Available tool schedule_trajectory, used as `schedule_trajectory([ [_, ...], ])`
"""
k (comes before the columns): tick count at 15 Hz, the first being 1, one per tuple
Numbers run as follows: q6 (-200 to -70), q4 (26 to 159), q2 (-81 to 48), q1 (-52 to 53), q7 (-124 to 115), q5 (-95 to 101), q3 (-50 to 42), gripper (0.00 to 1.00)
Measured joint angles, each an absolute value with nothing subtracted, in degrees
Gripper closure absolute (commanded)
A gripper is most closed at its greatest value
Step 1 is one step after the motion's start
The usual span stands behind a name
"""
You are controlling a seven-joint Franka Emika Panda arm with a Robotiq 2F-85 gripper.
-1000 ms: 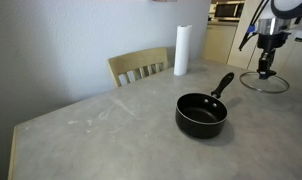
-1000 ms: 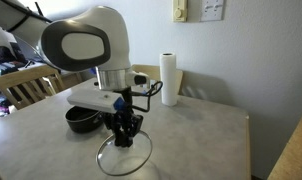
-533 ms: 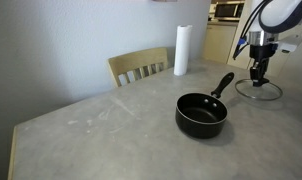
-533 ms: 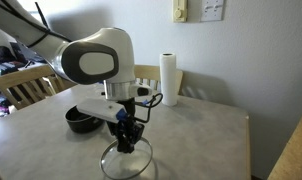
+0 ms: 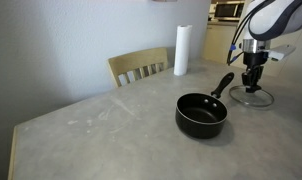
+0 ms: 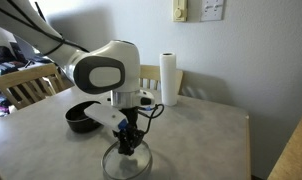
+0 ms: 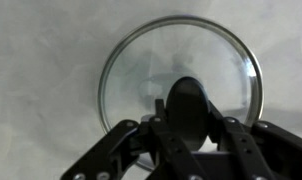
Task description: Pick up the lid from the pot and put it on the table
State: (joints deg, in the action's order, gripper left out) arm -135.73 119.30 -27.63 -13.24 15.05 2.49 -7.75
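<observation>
Far left in an exterior view, bare grey counter (image 5: 81, 130) with a pale wooden edge. Behind it, a chair (image 5: 139, 68) of light wood against the wall. Further right, a white paper towel roll (image 5: 181, 50), upright at the back of the counter. Next, the pot (image 5: 201, 115): black, uncovered, its handle pointing back and right. Just past the handle's end, the lid (image 5: 253, 98), apart from the pot and low at the counter; cannot tell whether touching it or just above. Straight down onto it, the fingers (image 5: 254, 82), narrow, clamped on the black knob.

In the wrist view, the knob (image 7: 189, 108) pinched between the fingers, clear glass disc spreading beyond it over grey stone.

From the opposite side, pot (image 6: 83, 118) left, behind the arm (image 6: 106, 72); lid (image 6: 126, 163) nearer the front edge; roll (image 6: 169, 78) right.
</observation>
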Motion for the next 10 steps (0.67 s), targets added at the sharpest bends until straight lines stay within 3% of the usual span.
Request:
schedule_trajectory([
  [4, -137.1, 118.7, -28.6, -13.9, 15.1, 0.9, -7.7, 0.83],
  [5, -137.6, 118.7, -28.7, -13.9, 15.2, 0.9, -7.7, 0.35],
  [6, -138.0, 118.7, -28.7, -14.0, 15.4, 0.9, -7.7, 0.34],
  [10, -139.7, 118.7, -28.7, -13.9, 17.1, 1.0, -7.6, 0.09],
])
